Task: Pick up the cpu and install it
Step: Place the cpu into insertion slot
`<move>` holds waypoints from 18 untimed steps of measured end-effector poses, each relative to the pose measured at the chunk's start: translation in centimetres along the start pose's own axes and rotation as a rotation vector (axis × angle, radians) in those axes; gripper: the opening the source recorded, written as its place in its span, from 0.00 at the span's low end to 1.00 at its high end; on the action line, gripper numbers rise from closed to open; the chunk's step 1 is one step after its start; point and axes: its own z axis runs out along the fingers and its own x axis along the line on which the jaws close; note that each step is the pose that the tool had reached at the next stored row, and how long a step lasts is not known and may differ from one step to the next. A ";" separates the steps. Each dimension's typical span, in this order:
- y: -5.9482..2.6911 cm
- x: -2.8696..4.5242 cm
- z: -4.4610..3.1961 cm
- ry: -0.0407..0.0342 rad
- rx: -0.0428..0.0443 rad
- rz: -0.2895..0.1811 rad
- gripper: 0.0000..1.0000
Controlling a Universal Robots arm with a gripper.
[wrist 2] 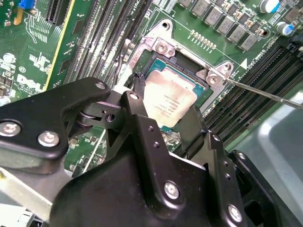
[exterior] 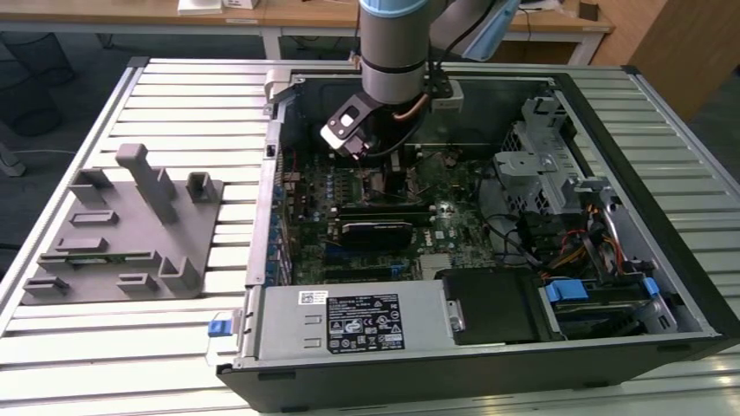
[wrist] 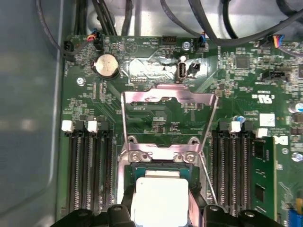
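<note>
The cpu [wrist 2: 169, 100], a small square chip with a pale silvery top, sits between my two black fingers [wrist 2: 134, 106] directly over the motherboard's metal-framed socket [wrist 2: 162, 47]. In the first wrist view the cpu [wrist: 159, 197] covers most of the socket opening, and the fingers press against two of its opposite sides. My gripper [wrist 2: 161, 112] is shut on it. The socket's load plate [wrist: 168, 100] stands swung open beyond it. In the exterior view my gripper [exterior: 379, 166] reaches down into the open computer case, over the green motherboard [exterior: 451, 221].
Memory slots [wrist: 87, 165] flank the socket on both sides, and a thin lever wire [wrist 2: 267, 93] sticks out beside it. A grey slotted holder block [exterior: 121, 230] sits at the exterior view's left. Inside the case [exterior: 647, 199] are cables, a drive cage [exterior: 543, 165] and a labelled metal box [exterior: 347, 321].
</note>
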 end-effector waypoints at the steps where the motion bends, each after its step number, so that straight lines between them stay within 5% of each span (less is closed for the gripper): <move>1: 0.00 -0.10 0.00 0.0099 -0.0001 0.001 0.53; 3: 0.00 -0.26 0.01 0.0146 -0.0002 0.000 0.53; 18: -0.02 -0.41 0.21 0.0154 0.0001 -0.016 0.53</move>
